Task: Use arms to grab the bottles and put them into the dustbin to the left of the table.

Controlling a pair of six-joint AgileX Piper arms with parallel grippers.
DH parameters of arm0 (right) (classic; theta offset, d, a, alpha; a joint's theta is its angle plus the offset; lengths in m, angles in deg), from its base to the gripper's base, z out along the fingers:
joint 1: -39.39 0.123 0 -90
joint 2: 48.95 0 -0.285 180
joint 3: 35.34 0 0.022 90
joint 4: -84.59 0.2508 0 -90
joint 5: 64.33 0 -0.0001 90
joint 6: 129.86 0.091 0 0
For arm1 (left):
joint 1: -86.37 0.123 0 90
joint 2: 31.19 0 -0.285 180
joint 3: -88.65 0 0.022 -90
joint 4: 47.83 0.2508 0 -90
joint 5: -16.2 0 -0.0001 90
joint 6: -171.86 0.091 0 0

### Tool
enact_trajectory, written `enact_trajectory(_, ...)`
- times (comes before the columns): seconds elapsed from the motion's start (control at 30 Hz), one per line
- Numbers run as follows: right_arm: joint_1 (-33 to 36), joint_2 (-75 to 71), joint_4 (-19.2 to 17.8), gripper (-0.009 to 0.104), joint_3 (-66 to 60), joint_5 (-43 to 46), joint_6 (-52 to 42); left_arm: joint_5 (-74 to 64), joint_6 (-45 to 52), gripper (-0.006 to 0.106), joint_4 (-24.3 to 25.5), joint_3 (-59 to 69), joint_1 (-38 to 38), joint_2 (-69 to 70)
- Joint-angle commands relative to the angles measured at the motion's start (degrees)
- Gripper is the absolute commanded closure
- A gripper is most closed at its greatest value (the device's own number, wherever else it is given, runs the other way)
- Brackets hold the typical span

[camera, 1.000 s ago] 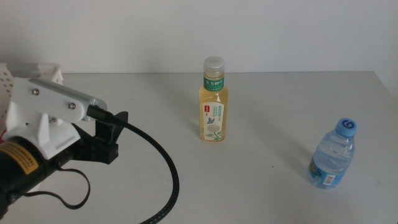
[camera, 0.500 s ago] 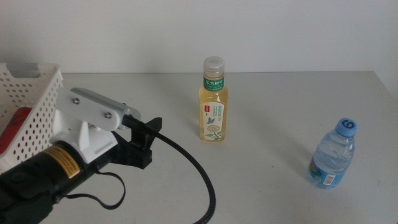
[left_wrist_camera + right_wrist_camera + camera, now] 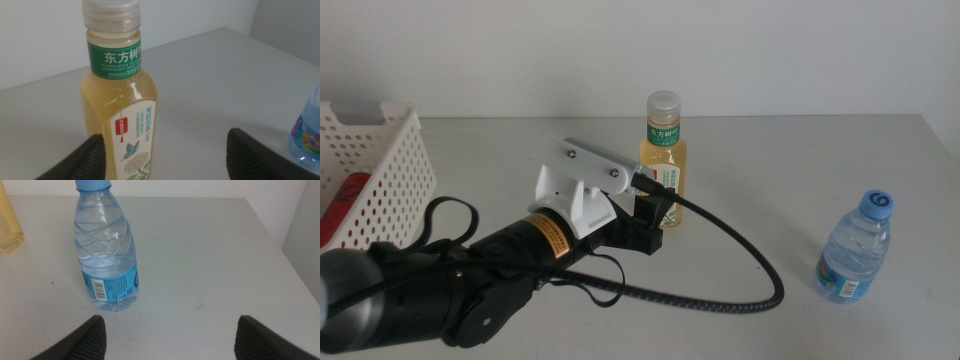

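Left arm (image 3: 470,285): black body, white screwed housing, yellow sticker (image 3: 553,239), looping black cable (image 3: 720,290), dark tool (image 3: 645,205).

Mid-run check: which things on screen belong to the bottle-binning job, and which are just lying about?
Part of the job:
- yellow tea bottle with green label and grey cap, upright, left gripper open beside it
- small clear blue-capped water bottle, upright; right gripper open, facing it
- white perforated plastic basket, something red inside
- light-grey table

Just lying about:
- nothing visible
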Motion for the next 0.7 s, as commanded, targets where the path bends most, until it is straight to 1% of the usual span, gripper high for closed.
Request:
enact_trajectory(0.0,0.0,-1.2,-0.3,0.03,0.5,4.1,-0.3,4.5,-1.0,0.022,-2.9,-3.7,-0.5,-0.9)
enact_trajectory(0.37,0.0,-1.2,-0.3,0.03,0.5,4.1,-0.3,4.6,-2.5,0.022,-3.6,-12.4,-0.5,-11.0)
enact_trajectory(0.67,0.0,-1.2,-0.3,0.03,0.5,4.1,-0.3,5.0,-2.3,0.022,-6.6,-16.6,-0.3,-16.0)
